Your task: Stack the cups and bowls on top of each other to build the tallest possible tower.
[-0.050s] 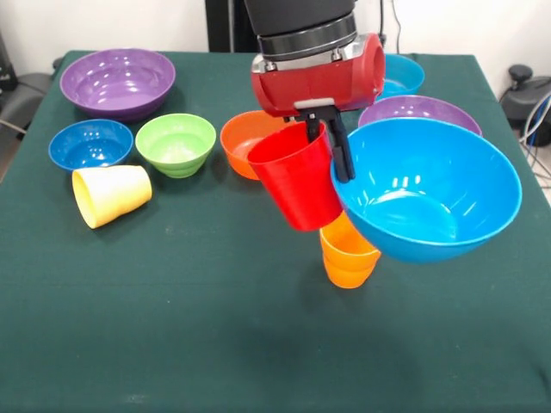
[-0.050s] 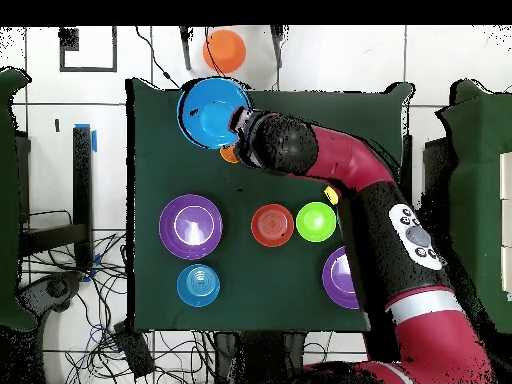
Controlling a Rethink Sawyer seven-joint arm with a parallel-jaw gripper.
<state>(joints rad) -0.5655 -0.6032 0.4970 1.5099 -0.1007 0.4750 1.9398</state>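
Observation:
My gripper (image 1: 329, 157) hangs over the table's middle, shut on the rim of the plain red cup (image 1: 297, 181), one finger inside and one outside. The red cup is lifted and tilted. Right beside it, the large blue bowl (image 1: 428, 191) (image 2: 213, 112) hangs tilted above the upright orange cup (image 1: 349, 255) (image 2: 230, 154), its rim pinched together with the red cup's. In the overhead view the arm hides the red cup. The yellow cup (image 1: 112, 195) lies on its side at the left.
Loose bowls stand on the green table: a purple bowl (image 1: 118, 82) (image 2: 340, 277), dark blue bowl (image 1: 90, 144), green bowl (image 1: 176, 144) (image 2: 316, 221), orange bowl (image 1: 244, 142) (image 2: 272, 224), second purple bowl (image 1: 419, 108) (image 2: 190, 225) and cyan bowl (image 1: 403, 76) (image 2: 197, 285). An orange round object (image 2: 225, 50) lies off the table.

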